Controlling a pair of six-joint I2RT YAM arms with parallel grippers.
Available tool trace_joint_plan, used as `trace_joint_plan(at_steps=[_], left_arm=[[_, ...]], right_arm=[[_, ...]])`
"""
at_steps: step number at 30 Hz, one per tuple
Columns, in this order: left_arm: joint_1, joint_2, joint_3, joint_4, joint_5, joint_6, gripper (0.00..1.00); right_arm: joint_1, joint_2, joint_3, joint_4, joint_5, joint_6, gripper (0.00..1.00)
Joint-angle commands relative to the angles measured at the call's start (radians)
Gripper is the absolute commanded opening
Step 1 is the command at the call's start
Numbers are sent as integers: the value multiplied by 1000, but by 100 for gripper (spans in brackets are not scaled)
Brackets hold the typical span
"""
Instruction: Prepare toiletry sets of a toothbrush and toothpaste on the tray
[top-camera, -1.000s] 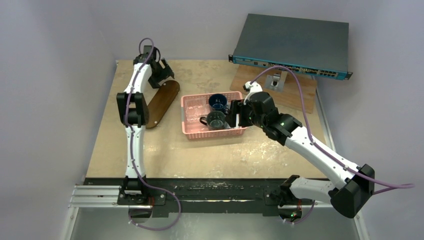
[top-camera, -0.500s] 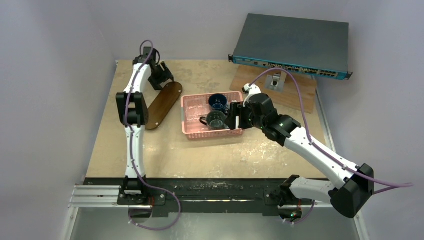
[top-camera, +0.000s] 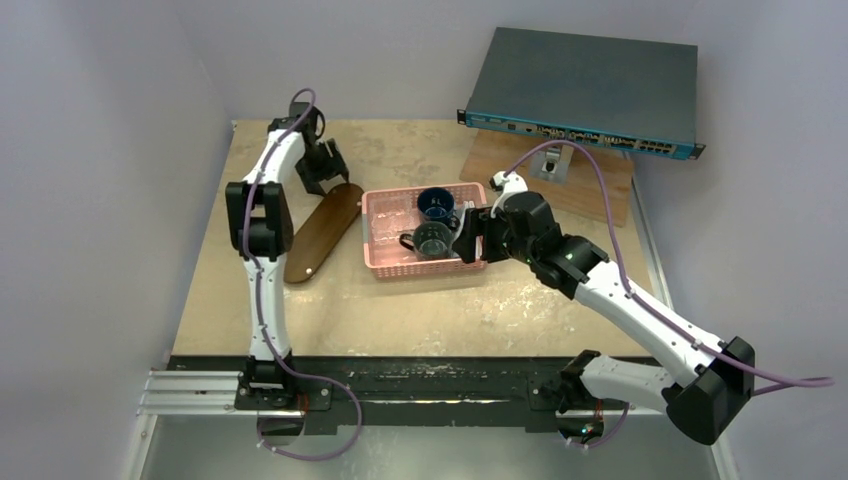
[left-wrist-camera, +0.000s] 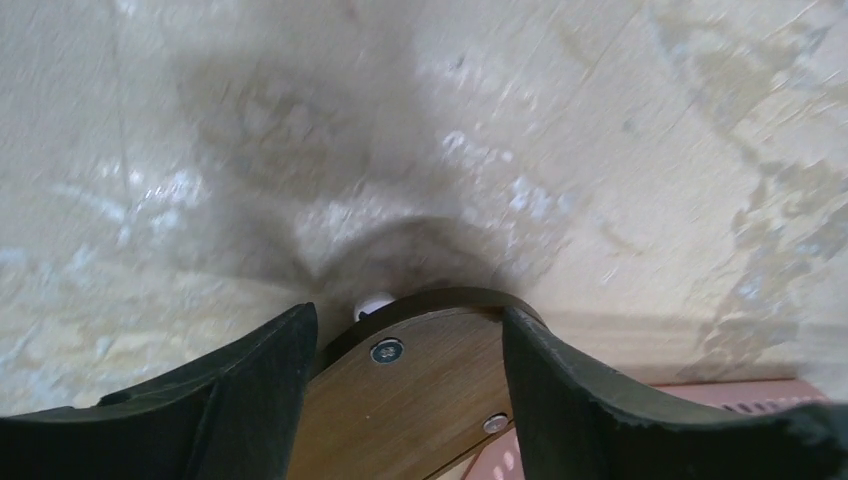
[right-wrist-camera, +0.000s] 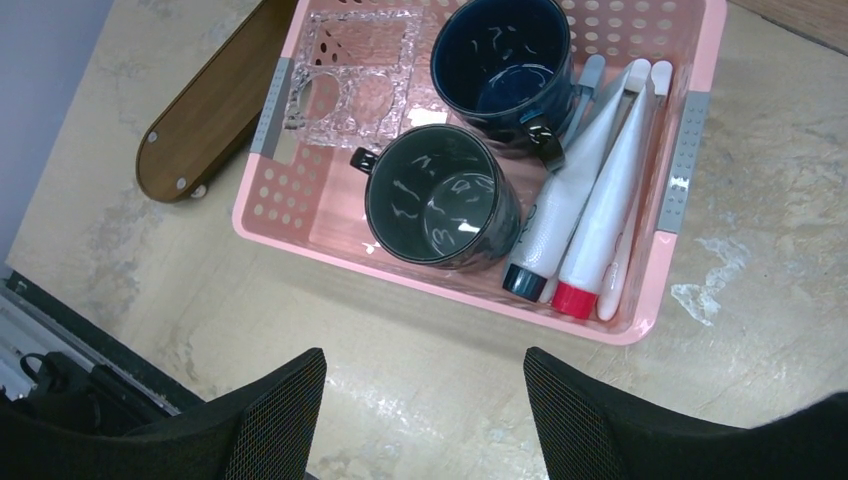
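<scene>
The dark brown wooden tray (top-camera: 315, 240) lies slanted left of the pink basket (top-camera: 425, 268). My left gripper (top-camera: 325, 175) is at its far rounded end. In the left wrist view both fingers (left-wrist-camera: 250, 390) straddle that end of the tray (left-wrist-camera: 420, 400), which shows two screws and a white foot. Two white toothpaste tubes, one black-capped (right-wrist-camera: 560, 210) and one red-capped (right-wrist-camera: 610, 200), lie at the basket's right side. Pale toothbrush handles (right-wrist-camera: 592, 75) lie beside and under them. My right gripper (right-wrist-camera: 425, 370) is open and empty, above the table just in front of the basket (right-wrist-camera: 330, 250).
Two dark mugs (right-wrist-camera: 500, 60) (right-wrist-camera: 440, 200) and a clear plastic piece (right-wrist-camera: 350, 80) also sit in the basket. A network switch (top-camera: 585, 90) rests on a wooden board (top-camera: 590, 185) at the back right. The table's left edge runs near the tray.
The tray has slid toward the near edge with my left gripper at its far end. My right gripper has barely moved over the basket's near right corner.
</scene>
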Motion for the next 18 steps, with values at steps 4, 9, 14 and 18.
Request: trace_joint_plan(at_steps=[4, 9, 14, 18], left_arm=[[-21, -119, -76, -86, -59, 93, 55], [-30, -218, -241, -24, -77, 94, 53], [-30, -301, -377, 10, -87, 90, 52], [-30, -354, -476, 36, -83, 81, 49]], right_arm=[[5, -36, -19, 18, -24, 24, 75], [6, -49, -30, 19, -29, 34, 75], [6, -65, -45, 20, -29, 39, 75], [5, -73, -57, 27, -50, 47, 76]])
